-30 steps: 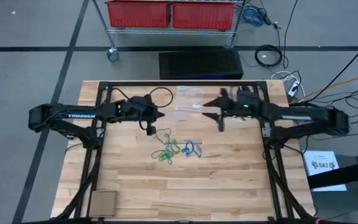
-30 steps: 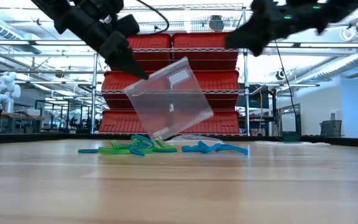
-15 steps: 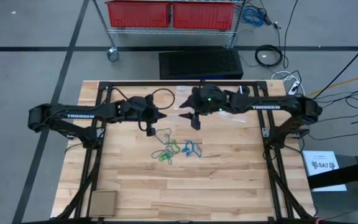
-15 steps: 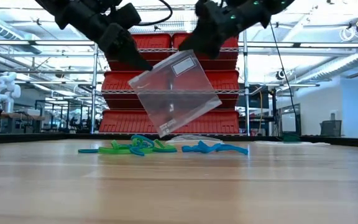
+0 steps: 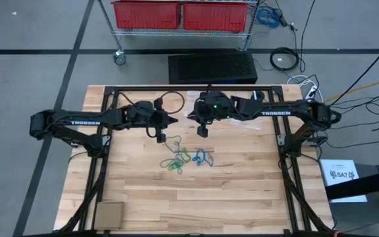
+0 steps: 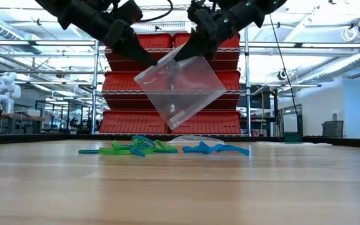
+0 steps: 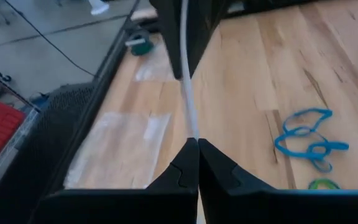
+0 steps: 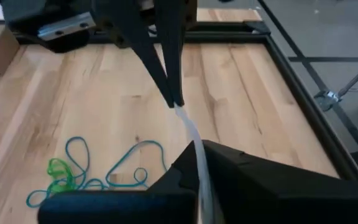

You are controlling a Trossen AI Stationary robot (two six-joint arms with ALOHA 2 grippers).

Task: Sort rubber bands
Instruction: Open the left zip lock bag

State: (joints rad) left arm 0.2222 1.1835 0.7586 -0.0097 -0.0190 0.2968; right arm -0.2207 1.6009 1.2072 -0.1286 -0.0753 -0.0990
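- Looking first at the near wood from the low view, we find the rubber bands (image 6: 161, 149) lying loose on the table (image 6: 180, 187), green ones toward 9 o'clock of the heap and blue toward 3 o'clock; none is lifted yet.
- From above, the same heap (image 5: 186, 159) sits near the table's middle, toward 6 o'clock of both grippers.
- Above the heap we see a clear plastic bag (image 6: 180, 87) hanging tilted in the air, with what looks like one small dark thing inside; we cannot tell whether it is a band.
- We hold the bag from both sides now: the left gripper (image 6: 147, 61) is clamped on one top corner, and the right gripper (image 6: 181, 55), which a second ago stood well off at 3 o'clock with fingers apart, has swung across and closed on the neighbouring edge.
- We judge this means the bag's mouth is about to be pulled apart for loading.
- Farther back, another clear bag (image 7: 120, 146) lies flat toward 12 o'clock.
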